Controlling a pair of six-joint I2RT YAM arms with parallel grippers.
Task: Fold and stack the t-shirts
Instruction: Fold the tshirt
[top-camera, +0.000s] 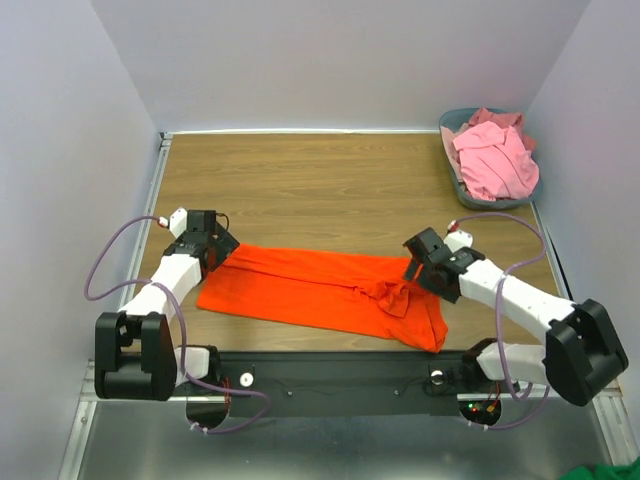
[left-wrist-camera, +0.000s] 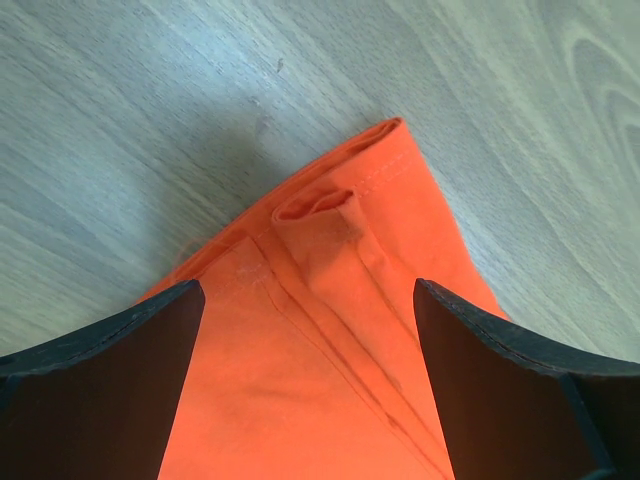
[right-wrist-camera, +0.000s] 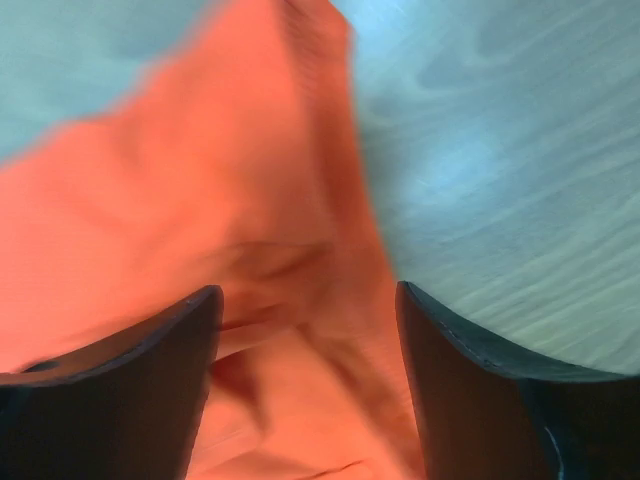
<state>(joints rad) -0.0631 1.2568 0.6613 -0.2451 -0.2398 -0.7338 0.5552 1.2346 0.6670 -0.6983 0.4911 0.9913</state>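
Note:
The orange-red t-shirt (top-camera: 310, 285) lies folded into a long band across the near part of the table. My left gripper (top-camera: 222, 250) hovers open over its left end; in the left wrist view the folded corner with a hem (left-wrist-camera: 330, 260) lies between the spread fingers (left-wrist-camera: 110, 380). My right gripper (top-camera: 418, 268) hovers open over the bunched right end; the right wrist view shows rumpled orange cloth (right-wrist-camera: 250, 230) between the fingers (right-wrist-camera: 480, 390). Pale pink t-shirts (top-camera: 492, 158) lie heaped in the basket at the far right.
The grey-blue plastic basket (top-camera: 450, 128) stands in the far right corner against the walls. Bare wooden table (top-camera: 320, 190) stretches behind the orange shirt. White walls close in the left, back and right sides.

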